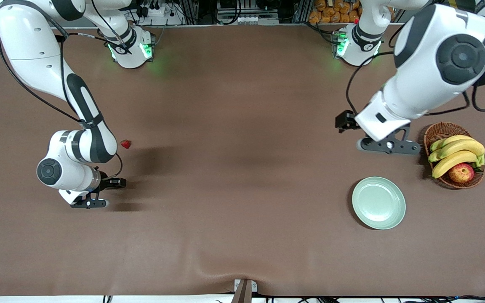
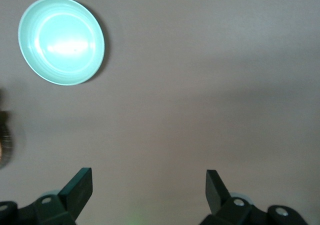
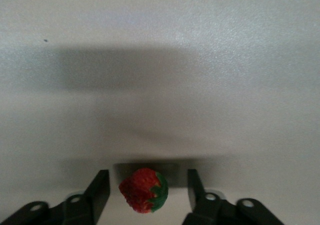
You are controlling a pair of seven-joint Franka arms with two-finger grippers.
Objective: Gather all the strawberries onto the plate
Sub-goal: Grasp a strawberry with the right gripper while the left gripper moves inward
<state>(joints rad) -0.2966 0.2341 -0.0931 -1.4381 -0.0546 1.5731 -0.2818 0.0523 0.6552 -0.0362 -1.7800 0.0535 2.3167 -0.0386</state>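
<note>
Two white robot arms with rounded glossy shells, black joint bands and dark round caps. Black cables loop along each. Both bases glow green. The left gripper (image 1: 387,146) and right gripper (image 1: 89,203) have black fingers, seemingly with small pale screws.

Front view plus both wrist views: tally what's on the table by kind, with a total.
Strawberries: 2 (the second shows only in the right wrist view)
Plate: 1
Basket: 1
Banana bunch: 1
Apple: 1
Total: 6
</note>
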